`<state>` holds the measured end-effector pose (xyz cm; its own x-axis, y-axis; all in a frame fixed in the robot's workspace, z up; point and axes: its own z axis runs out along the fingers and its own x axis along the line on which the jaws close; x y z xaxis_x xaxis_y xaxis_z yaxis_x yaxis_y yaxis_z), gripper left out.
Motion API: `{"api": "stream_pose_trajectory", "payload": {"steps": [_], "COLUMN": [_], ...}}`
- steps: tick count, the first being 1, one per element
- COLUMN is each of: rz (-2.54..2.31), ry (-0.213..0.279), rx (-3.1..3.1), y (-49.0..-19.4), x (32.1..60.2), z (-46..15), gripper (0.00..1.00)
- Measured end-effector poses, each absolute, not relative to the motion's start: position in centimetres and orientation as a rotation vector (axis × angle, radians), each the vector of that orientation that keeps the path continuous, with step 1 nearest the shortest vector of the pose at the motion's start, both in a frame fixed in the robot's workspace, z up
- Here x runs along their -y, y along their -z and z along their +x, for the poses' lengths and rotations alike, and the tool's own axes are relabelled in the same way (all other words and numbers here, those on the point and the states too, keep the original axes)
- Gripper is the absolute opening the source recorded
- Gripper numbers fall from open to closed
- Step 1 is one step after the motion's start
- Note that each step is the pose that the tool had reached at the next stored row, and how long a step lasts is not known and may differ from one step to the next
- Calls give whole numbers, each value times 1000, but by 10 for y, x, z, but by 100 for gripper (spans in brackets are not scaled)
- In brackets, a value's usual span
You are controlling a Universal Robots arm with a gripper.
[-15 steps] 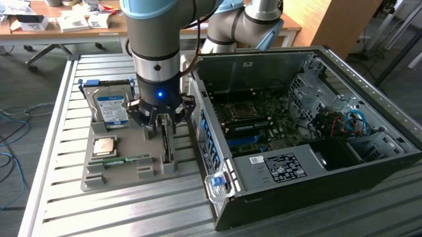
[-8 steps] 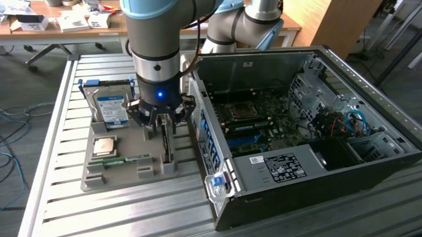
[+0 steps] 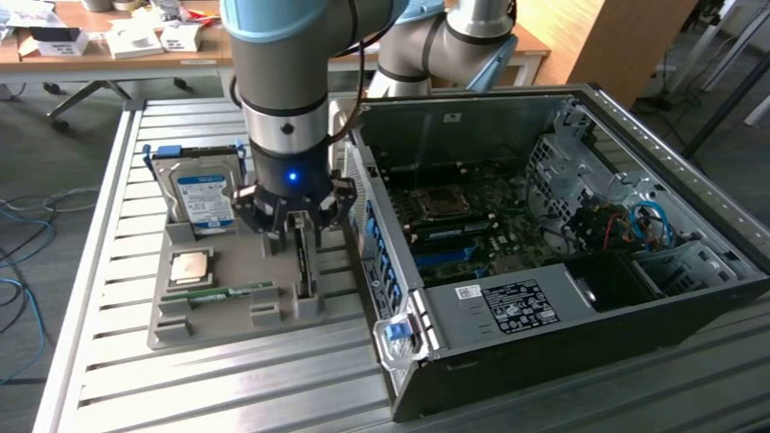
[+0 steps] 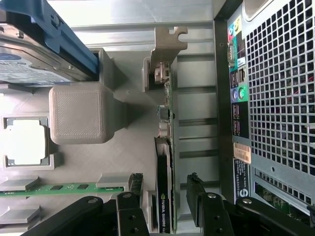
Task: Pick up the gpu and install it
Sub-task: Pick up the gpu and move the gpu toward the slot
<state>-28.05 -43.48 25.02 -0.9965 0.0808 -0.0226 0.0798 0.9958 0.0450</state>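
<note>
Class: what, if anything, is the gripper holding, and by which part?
Nothing is held. The open gripper straddles the gpu, which stands on edge, with its fingers clear of both faces.

A grey holder tray (image 3: 216,332) lies on the slatted metal surface (image 3: 108,388). It carries a blue-framed hard drive (image 3: 202,194), a square processor (image 3: 193,268) and a green memory stick (image 3: 223,292). An open computer case (image 3: 542,361) lies just beside it, toward the exterior view's right.

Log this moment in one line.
hand: open, astride graphics card, not touching | graphics card: on edge in tray | computer case: open
</note>
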Motion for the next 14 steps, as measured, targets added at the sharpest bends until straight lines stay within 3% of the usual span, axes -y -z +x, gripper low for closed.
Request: {"api": "stream_pose_trajectory", "payload": {"steps": [14], "rz": [125], "ry": [-69], "rx": [-3114], "y": [-243], "x": [435], "z": [-280], "gripper": [49]}}
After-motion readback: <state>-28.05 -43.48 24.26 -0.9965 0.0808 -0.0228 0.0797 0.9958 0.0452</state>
